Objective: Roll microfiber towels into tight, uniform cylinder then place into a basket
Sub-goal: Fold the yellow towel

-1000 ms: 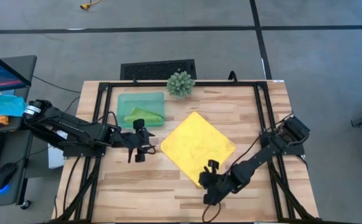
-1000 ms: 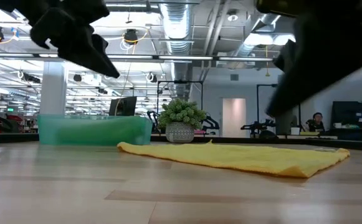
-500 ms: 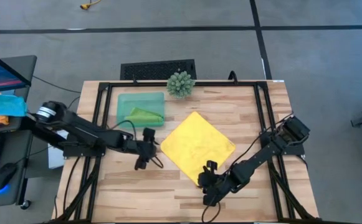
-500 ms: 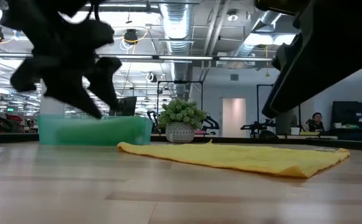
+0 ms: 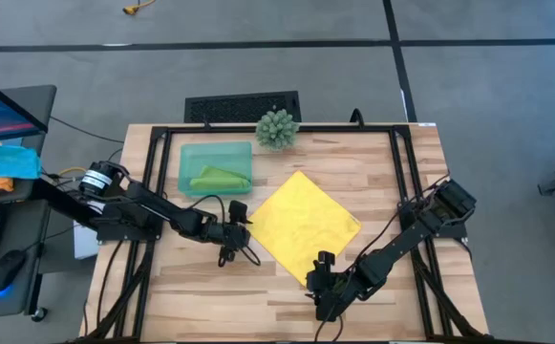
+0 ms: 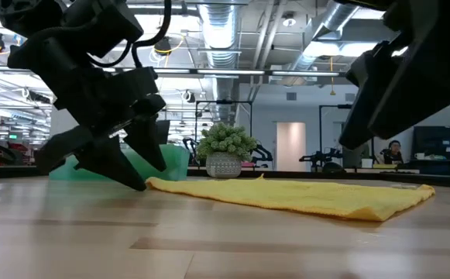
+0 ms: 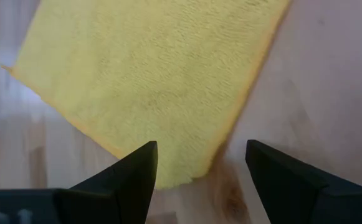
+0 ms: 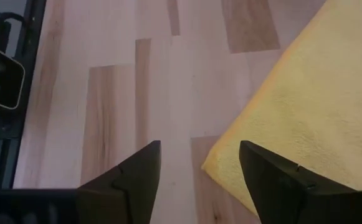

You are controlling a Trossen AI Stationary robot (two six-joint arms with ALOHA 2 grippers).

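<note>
A bright yellow microfiber towel (image 5: 303, 225) lies flat and unrolled near the centre of the high view, on the wooden table (image 5: 373, 162). It sits turned like a diamond, one corner pointing to the left of the frame, one to the bottom, one to the right and one to the top. So it has no long axis yet; the choice of corner will set the roll's direction.

The left gripper (image 5: 236, 229) sits just beside the towel's left corner, low over the table. In the left wrist view its two dark fingers (image 7: 121, 180) stand spread wide and empty, with that yellow corner lying directly between and ahead of them. The low view shows the same gripper tilted down with its tips at the table, right at the edge of the cloth.

The right gripper (image 5: 320, 283) is at the towel's bottom corner, in the lower middle of the high view. Its fingers (image 8: 134, 177) are also parted and hold nothing, and the corner lies just ahead of them, toward one side.

Both arms are about equally near, each to its own corner.

In the upper left of the table, the translucent teal basket (image 5: 193, 152) already holds a rolled green towel (image 5: 219, 178). A spiky green ball plant (image 5: 277, 128) stands just to the basket's right.
</note>
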